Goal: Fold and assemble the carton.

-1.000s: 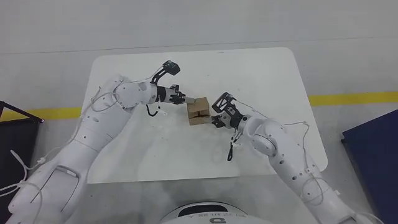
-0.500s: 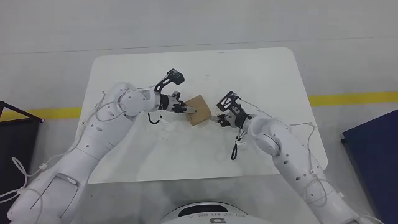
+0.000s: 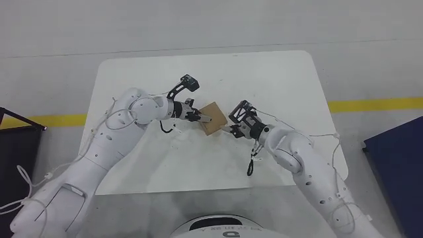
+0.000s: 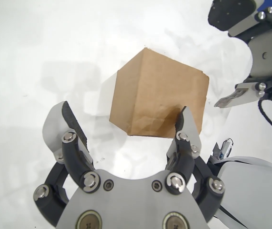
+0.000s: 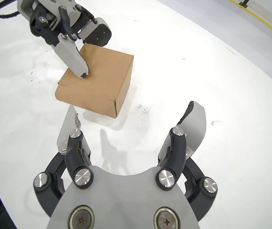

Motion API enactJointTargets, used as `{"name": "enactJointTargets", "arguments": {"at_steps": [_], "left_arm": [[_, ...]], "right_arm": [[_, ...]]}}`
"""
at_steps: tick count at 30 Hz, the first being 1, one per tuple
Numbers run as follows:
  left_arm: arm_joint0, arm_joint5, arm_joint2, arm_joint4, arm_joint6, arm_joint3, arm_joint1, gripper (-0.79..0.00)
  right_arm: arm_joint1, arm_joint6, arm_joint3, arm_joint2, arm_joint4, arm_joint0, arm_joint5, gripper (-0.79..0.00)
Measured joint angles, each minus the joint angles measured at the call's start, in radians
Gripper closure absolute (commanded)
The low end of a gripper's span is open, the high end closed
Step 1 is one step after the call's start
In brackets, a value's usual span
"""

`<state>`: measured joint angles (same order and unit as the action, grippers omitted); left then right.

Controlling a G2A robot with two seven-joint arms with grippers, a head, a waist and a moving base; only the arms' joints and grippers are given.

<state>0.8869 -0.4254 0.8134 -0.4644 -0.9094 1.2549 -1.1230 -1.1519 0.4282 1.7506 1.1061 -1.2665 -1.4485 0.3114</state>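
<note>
A small brown carton (image 3: 213, 118) stands closed on the white table (image 3: 277, 79), turned cornerwise. My left gripper (image 3: 193, 114) is open at its left side; in the right wrist view one of its fingers (image 5: 75, 59) presses on the carton's (image 5: 97, 82) top face, while the black pad of the other sits at the far edge. The left wrist view has the carton (image 4: 159, 96) just ahead of my left gripper (image 4: 124, 110). My right gripper (image 3: 232, 123) stands open just right of the carton, holding nothing; its own view puts it (image 5: 132, 108) a short way from the carton's near corner.
Bare table surface lies all round the carton, with the table's edges well away from it. A black cable (image 3: 251, 162) hangs from the right wrist. A yellow floor line (image 3: 377, 104) and a blue object (image 3: 396, 152) lie beyond the table's right edge.
The carton has turned cornerwise and its top now looks closed. My left gripper shifted right onto it. The right gripper drew slightly back toward the near side.
</note>
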Motion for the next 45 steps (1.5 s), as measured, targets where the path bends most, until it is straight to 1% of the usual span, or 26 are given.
{"name": "enactJointTargets", "arguments": {"at_steps": [4, 7, 10, 13, 17, 20, 23, 26, 27, 28, 30, 33, 34, 36, 37, 40, 41, 43, 45], "left_arm": [[0.005, -0.003, 0.002, 0.018, -0.012, 0.0, 0.0, -0.785], [0.004, -0.004, -0.001, 0.017, -0.02, 0.0, -0.001, -0.785], [0.004, -0.006, 0.0, 0.021, -0.02, -0.002, -0.002, -0.785], [0.004, -0.005, 0.0, 0.022, -0.019, -0.003, -0.002, -0.785], [0.003, -0.005, 0.001, 0.025, -0.02, -0.004, -0.003, -0.785], [0.005, -0.013, 0.008, 0.039, -0.012, -0.003, -0.003, -0.785], [0.014, -0.032, 0.035, 0.081, 0.016, 0.002, 0.002, -0.785], [0.036, -0.051, 0.088, 0.121, 0.044, 0.016, 0.016, -0.785], [0.046, -0.056, 0.107, 0.128, 0.052, 0.023, 0.021, -0.785], [0.061, -0.06, 0.135, 0.135, 0.061, 0.035, 0.03, -0.785], [0.087, -0.066, 0.181, 0.142, 0.076, 0.057, 0.043, -0.785], [0.145, -0.067, 0.263, 0.154, 0.096, 0.098, 0.067, -0.785], [0.171, -0.065, 0.294, 0.161, 0.097, 0.114, 0.076, -0.785], [0.208, -0.058, 0.333, 0.165, 0.091, 0.135, 0.087, -0.785], [0.231, -0.055, 0.35, 0.162, 0.081, 0.147, 0.093, -0.785], [0.266, -0.045, 0.362, 0.118, 0.066, 0.165, 0.102, -0.785], [0.271, -0.042, 0.36, 0.111, 0.069, 0.167, 0.102, -0.785], [0.276, -0.037, 0.351, 0.109, 0.08, 0.168, 0.101, -0.785], [0.275, -0.038, 0.336, 0.118, 0.089, 0.165, 0.097, -0.785]], "right_arm": [[-0.015, 0.068, -0.029, -0.054, -0.046, 0.046, -0.085, -0.668], [-0.022, 0.08, -0.054, -0.077, -0.048, 0.07, -0.109, -0.659], [-0.029, 0.083, -0.068, -0.1, -0.051, 0.086, -0.108, -0.677], [-0.033, 0.077, -0.078, -0.113, -0.049, 0.098, -0.106, -0.677], [-0.037, 0.068, -0.086, -0.106, -0.037, 0.102, -0.131, -0.665], [-0.038, 0.082, -0.083, -0.11, -0.04, 0.106, -0.117, -0.662], [-0.038, 0.078, -0.072, -0.101, -0.026, 0.104, -0.11, -0.646], [-0.033, 0.064, -0.034, -0.077, -0.022, 0.083, -0.108, -0.628], [-0.031, 0.062, -0.02, -0.071, -0.023, 0.074, -0.104, -0.625], [-0.029, 0.06, -0.001, -0.063, -0.025, 0.063, -0.096, -0.6], [-0.025, 0.054, 0.027, -0.054, -0.021, 0.049, -0.07, -0.579], [-0.019, 0.043, 0.066, -0.04, -0.015, 0.033, -0.006, -0.508], [-0.016, 0.044, 0.083, -0.037, -0.026, 0.026, 0.017, -0.496], [-0.011, 0.054, 0.113, -0.033, -0.053, 0.018, 0.052, -0.443], [-0.007, 0.067, 0.135, -0.033, -0.072, 0.013, 0.08, -0.443], [-0.001, 0.121, 0.184, -0.042, -0.114, 0.01, 0.146, -0.449], [0.0, 0.139, 0.196, -0.047, -0.122, 0.01, 0.155, -0.462], [-0.001, 0.172, 0.214, -0.062, -0.132, 0.017, 0.166, -0.462], [-0.003, 0.199, 0.215, -0.077, -0.134, 0.031, 0.167, -0.446]]}}
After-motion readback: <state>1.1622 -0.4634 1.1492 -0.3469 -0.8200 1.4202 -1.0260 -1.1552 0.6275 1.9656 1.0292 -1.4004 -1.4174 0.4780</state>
